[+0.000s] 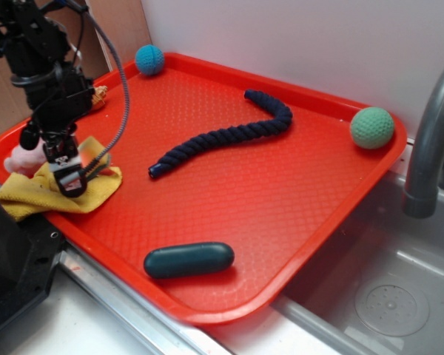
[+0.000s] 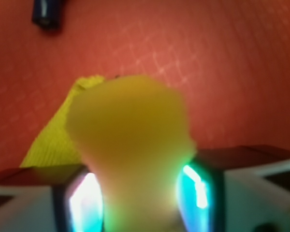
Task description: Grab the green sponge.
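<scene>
The green sponge (image 2: 130, 135) fills the wrist view as a blurred yellow foam block, pinched at its waist between my two fingers. Its green layer does not show there. My gripper (image 2: 140, 193) is shut on it. In the exterior view my gripper (image 1: 70, 174) hangs over the tray's left side, just above the flat yellow cloth (image 1: 37, 194), with the sponge's yellow foam (image 1: 92, 151) showing beside the fingers. The cloth also shows in the wrist view (image 2: 58, 135), under and left of the sponge.
The red tray (image 1: 281, 207) holds a dark blue rope (image 1: 222, 137), a dark teal capsule (image 1: 189, 259), a blue knitted ball (image 1: 149, 59), a light green knitted ball (image 1: 371, 127) and a pink toy (image 1: 22, 159). A grey faucet (image 1: 429, 140) and sink (image 1: 385, 296) lie at the right.
</scene>
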{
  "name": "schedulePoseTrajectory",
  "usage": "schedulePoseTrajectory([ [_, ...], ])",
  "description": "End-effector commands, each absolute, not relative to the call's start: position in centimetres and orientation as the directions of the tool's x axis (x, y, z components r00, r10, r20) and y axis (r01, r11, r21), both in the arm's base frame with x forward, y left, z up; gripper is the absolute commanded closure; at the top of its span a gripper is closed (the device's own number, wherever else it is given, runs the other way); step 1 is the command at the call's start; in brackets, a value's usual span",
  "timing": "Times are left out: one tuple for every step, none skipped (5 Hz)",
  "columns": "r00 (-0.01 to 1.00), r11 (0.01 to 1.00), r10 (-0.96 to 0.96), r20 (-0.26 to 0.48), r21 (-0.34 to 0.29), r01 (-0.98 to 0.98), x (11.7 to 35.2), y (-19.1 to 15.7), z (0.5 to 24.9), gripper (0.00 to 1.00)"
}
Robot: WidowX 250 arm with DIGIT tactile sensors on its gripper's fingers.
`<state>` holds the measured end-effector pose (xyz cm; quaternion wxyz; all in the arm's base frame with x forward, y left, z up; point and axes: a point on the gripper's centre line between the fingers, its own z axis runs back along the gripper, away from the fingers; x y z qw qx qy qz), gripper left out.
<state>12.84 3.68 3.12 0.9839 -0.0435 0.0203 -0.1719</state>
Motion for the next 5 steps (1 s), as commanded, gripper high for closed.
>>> schedulePoseTrajectory([
  [0.991, 0.991, -0.130, -0.001, -0.045, 0.130, 11.8, 3.6, 6.9, 1.00],
  [0.997, 0.998, -0.064, 0.043, -0.006, 0.065, 16.7, 5.3, 11.0, 1.00],
  [0.999, 0.999, -0.021, 0.038, 0.033, 0.020, 21.6, 4.2, 14.1, 1.00],
  [0.999, 0.998, 0.040, -0.007, 0.055, -0.039, 23.1, 2.9, 15.6, 1.00],
  [0.995, 0.993, 0.086, -0.041, 0.079, -0.083, 23.4, 1.3, 17.5, 1.00],
])
